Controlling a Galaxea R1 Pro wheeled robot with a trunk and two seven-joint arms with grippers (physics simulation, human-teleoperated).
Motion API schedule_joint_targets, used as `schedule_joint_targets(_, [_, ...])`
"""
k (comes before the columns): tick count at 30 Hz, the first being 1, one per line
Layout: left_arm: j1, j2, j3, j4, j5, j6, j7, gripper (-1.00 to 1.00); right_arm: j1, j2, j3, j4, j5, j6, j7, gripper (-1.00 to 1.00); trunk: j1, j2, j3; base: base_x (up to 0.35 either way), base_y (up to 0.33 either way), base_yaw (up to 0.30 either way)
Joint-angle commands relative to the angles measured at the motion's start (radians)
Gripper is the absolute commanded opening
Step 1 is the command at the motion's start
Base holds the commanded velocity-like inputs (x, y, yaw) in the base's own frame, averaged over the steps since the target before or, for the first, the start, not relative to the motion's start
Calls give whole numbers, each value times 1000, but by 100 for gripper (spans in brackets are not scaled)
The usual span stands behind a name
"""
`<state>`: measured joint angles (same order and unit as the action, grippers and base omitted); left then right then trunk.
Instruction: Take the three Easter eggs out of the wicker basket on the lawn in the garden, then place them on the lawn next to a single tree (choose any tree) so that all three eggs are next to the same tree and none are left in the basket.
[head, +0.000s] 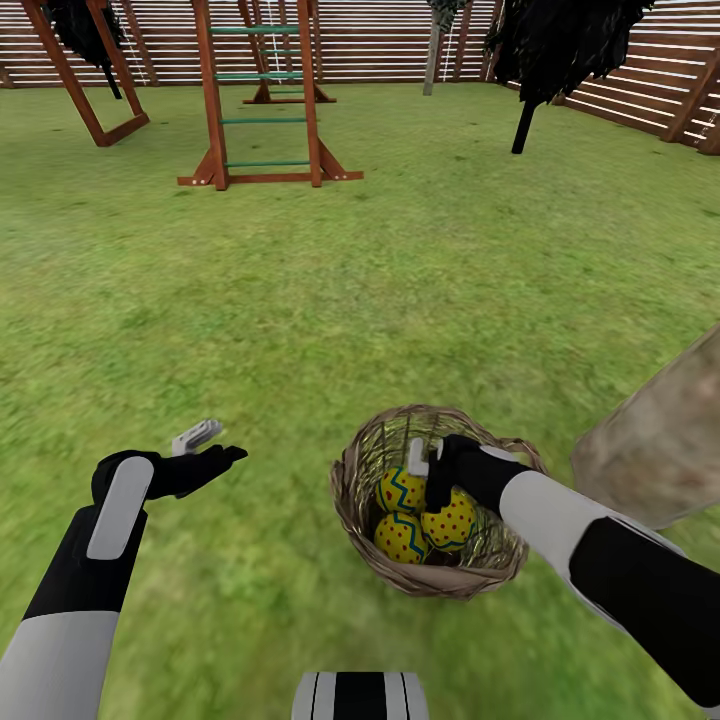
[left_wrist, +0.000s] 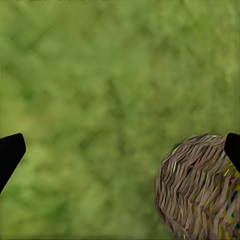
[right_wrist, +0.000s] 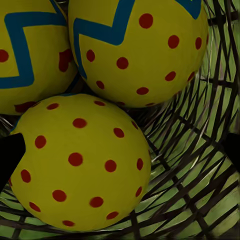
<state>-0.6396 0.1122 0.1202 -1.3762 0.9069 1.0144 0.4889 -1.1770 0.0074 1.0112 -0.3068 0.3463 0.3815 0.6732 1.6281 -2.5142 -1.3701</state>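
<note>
Eggs (head: 425, 518): three, in basket (head: 352, 490) on lawn (head: 300, 330)
Right end effector (right_wrist: 120, 150): spread, over an egg
Left end effector (left_wrist: 120, 150): spread, above lawn

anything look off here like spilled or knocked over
Nothing stands out. The round brown wicker basket sits upright on the green lawn, and all three yellow red-dotted Easter eggs lie inside it.

No text, label, brand, number or sign could be read anywhere. The eggs (right_wrist: 75, 160) carried only red dots and a blue zigzag band, which formed no letters. The basket (head: 350, 490) and the wooden frames (head: 262, 100) bore no markings.
</note>
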Motion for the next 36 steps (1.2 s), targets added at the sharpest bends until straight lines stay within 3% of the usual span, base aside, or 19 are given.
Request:
schedule_joint_targets(1, [0,0,0,-1,10,3,10,100,-2,-1,-3,-2,10,3,6,100,0,0,-1,0,0,0])
schedule_joint_targets(13, [0,0,-2,-1,10,3,10,100,-9,-1,-14,-7,8,2,1,100,0,0,-1,0,0,0])
schedule_joint_targets(18, [0,-1,-2,-1,10,3,10,100,-10,1,-84,-8,7,5,0,100,0,0,-1,0,0,0])
schedule_joint_targets(22, [0,-2,-2,-1,10,3,10,100,-11,5,-104,-8,4,8,-9,100,0,0,-1,0,0,0])
schedule_joint_targets(24, [0,-3,-2,-1,10,3,10,100,-11,7,-114,-7,2,8,-49,100,0,0,-1,0,0,0])
schedule_joint_targets(27, [0,-3,-2,-1,10,3,10,100,-10,8,-193,-6,2,3,-101,100,0,0,-1,0,0,0])
schedule_joint_targets(30, [0,-3,-2,0,10,2,10,100,-9,8,-235,-10,3,-8,-112,100,0,0,-1,0,0,0])
schedule_joint_targets(36, [0,-4,-2,0,10,1,10,100,-9,8,-246,-8,2,-26,-123,100,0,0,-1,0,0,0])
